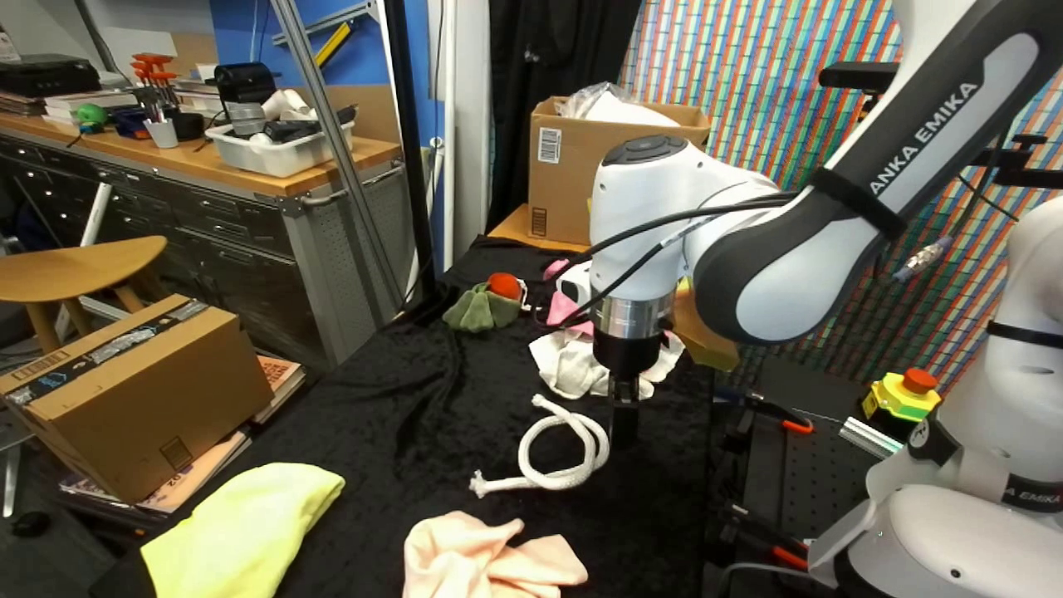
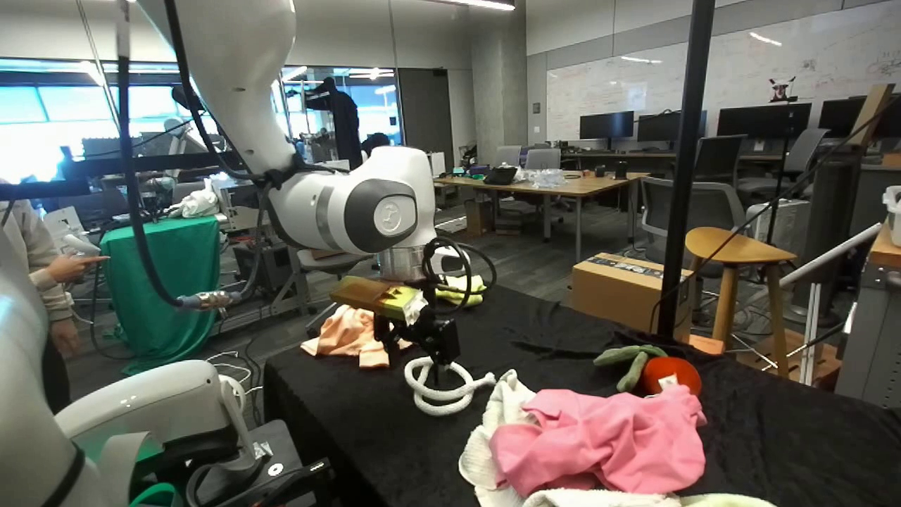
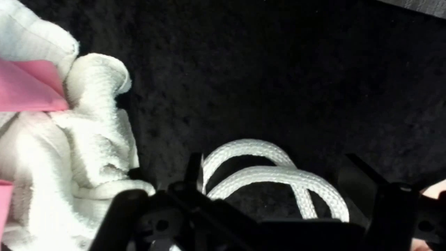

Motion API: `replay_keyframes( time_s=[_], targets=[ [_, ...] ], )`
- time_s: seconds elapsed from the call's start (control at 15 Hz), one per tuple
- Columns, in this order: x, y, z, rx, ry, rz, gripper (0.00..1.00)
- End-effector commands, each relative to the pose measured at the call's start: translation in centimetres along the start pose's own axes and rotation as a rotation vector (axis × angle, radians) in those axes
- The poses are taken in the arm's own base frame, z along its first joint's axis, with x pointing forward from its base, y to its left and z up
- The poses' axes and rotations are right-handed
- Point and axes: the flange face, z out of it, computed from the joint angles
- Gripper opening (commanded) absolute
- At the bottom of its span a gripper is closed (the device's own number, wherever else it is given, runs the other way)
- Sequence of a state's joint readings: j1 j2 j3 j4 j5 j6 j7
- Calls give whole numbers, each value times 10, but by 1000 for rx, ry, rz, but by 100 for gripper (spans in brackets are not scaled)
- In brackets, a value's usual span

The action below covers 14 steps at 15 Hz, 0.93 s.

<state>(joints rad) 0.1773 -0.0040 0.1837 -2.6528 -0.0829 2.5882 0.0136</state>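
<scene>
A white braided rope (image 1: 515, 483) lies in a loose coil on the black cloth (image 1: 374, 415), its strands crossing. My gripper (image 1: 624, 415) points straight down at the coil's edge. In the wrist view the gripper (image 3: 278, 170) has its jaws wide apart, with arcs of the rope (image 3: 261, 173) showing between them and nothing clasped. One finger appears right beside the rope; whether they touch, I cannot tell. The gripper body hides the coil's lower part there. A crumpled white towel (image 3: 95, 146) with pink cloth (image 3: 31, 87) on it lies off to one side.
Peach cloth (image 1: 490, 561) and yellow cloth (image 1: 249, 527) lie on the table. A green fabric piece (image 1: 482, 320) and red round object (image 1: 503, 286) sit farther back, before a cardboard box (image 1: 556, 183). An emergency stop (image 1: 903, 399) stands by the arm's base. Cables hang around the wrist.
</scene>
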Motion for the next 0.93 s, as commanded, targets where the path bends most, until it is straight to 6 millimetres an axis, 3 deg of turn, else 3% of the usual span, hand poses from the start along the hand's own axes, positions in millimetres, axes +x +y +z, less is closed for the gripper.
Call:
replay_keyframes(
  time_s=[0.0,0.47,0.87],
  targets=[
    [-2,-27,4,-2,34,-88,100],
    [2,-75,15,-11,56,-199,100],
    [12,-85,14,-91,116,-262,100]
  ],
)
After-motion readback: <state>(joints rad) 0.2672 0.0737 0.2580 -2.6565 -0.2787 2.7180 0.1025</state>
